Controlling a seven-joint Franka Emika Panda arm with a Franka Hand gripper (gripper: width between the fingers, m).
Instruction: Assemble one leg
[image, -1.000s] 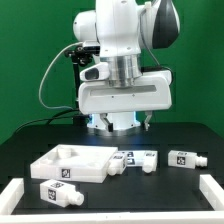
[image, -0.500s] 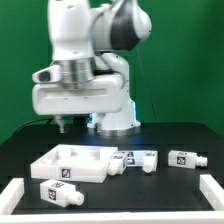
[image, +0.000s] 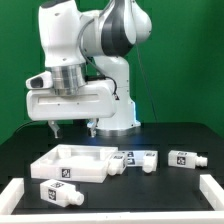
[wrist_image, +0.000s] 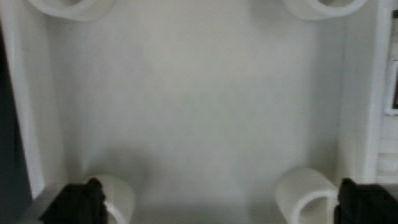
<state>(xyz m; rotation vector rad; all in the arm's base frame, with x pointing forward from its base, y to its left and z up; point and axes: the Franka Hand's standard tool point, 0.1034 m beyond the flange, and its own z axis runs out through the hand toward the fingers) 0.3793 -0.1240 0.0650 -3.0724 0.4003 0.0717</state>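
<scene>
Four legs show in the exterior view as small white tagged pegs lying on the black table: one (image: 57, 192) in front of the tabletop, two (image: 120, 160) (image: 146, 160) just to its right, and one (image: 185, 157) further right. The white square rimmed tabletop (image: 70, 163) lies at the exterior view's left. My gripper (image: 73, 128) hangs open and empty a little above the tabletop. In the wrist view the tabletop's inner face (wrist_image: 205, 100) fills the frame, with round sockets (wrist_image: 313, 190) at its corners and my gripper (wrist_image: 222, 205) wide apart over it.
White raised bars lie at the front left (image: 10, 195) and front right (image: 212, 188) of the table. The robot's base (image: 118, 118) stands behind the parts, before a green backdrop.
The arm has swung to the exterior view's left and come down, so the open fingers now hang just above the tabletop. The parts on the table have not moved.
</scene>
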